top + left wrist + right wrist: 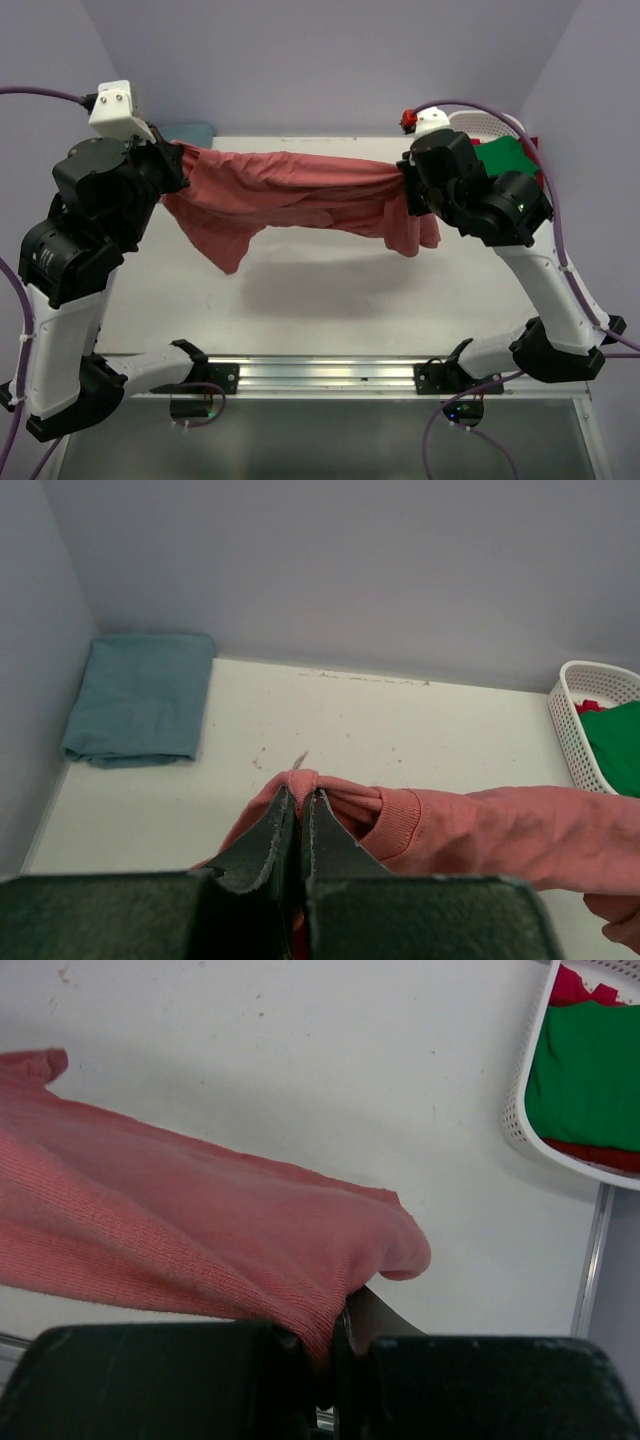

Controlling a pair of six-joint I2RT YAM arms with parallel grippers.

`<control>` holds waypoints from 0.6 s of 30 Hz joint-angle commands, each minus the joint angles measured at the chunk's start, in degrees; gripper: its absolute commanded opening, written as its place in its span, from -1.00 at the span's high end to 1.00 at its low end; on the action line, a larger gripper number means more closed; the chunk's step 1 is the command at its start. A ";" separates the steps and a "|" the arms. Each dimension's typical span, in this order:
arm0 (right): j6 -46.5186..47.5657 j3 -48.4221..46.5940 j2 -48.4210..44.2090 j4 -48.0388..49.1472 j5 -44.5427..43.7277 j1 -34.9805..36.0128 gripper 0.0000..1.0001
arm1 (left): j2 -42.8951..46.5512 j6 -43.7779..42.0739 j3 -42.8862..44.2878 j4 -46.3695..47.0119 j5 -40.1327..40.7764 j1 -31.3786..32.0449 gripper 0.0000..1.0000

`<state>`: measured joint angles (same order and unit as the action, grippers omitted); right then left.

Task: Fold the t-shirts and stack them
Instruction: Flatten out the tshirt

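A faded brick-red t-shirt (290,185) hangs stretched in the air above the table between both arms. My left gripper (298,798) is shut on a bunched fold of it beside the ribbed collar (400,825). My right gripper (340,1330) is shut on the shirt's other end (200,1240), with cloth draped over its fingers. A teal-blue t-shirt (140,698) lies folded in the far left corner of the table. Green (590,1070) and brighter red (575,985) t-shirts lie in the white basket (520,1110).
The white slotted basket (500,130) stands at the far right corner of the table, behind my right arm. The purple walls close in on the left, back and right. A metal rail (320,372) runs along the near edge between the arm bases.
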<state>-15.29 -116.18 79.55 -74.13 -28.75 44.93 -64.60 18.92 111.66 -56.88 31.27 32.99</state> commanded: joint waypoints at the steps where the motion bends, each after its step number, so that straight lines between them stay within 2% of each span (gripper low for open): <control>1: 2.11 -0.99 1.05 -4.45 1.32 -0.19 1.00 | 0.00 0.59 4.61 -2.26 2.05 -0.39 1.00; 3: 1.93 -1.59 1.05 -5.06 4.82 -0.19 1.00 | -0.53 1.56 6.46 -3.58 -0.50 -0.39 1.00; 6: 1.40 -3.00 0.09 -4.01 4.68 -0.28 1.00 | -0.53 2.26 8.49 -4.29 -2.09 -0.39 1.00; 9: 2.19 -3.43 2.35 -1.99 3.18 -2.72 1.00 | -0.70 1.21 2.54 -0.35 -0.68 -0.39 1.00; 10: 2.45 -4.31 3.50 -1.72 4.39 -4.04 1.00 | -1.05 0.69 -1.92 1.32 -1.46 -0.39 1.00; 13: 3.42 -5.71 9.10 0.65 5.02 -9.32 1.00 | -5.00 -0.63 -6.79 6.25 -6.29 -1.43 1.00; 14: 3.16 -6.42 10.96 0.83 4.50 -11.42 1.00 | -6.14 -0.98 -7.76 8.69 -12.31 -5.01 1.00; 18: 2.63 -6.17 16.42 2.84 6.95 -15.03 1.00 | -9.49 -0.20 -15.75 14.42 -23.25 -16.45 1.00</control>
<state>-14.35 -122.21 93.14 -73.97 -24.27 31.88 -71.22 19.68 100.97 -49.63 18.06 23.40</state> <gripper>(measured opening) 0.036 0.027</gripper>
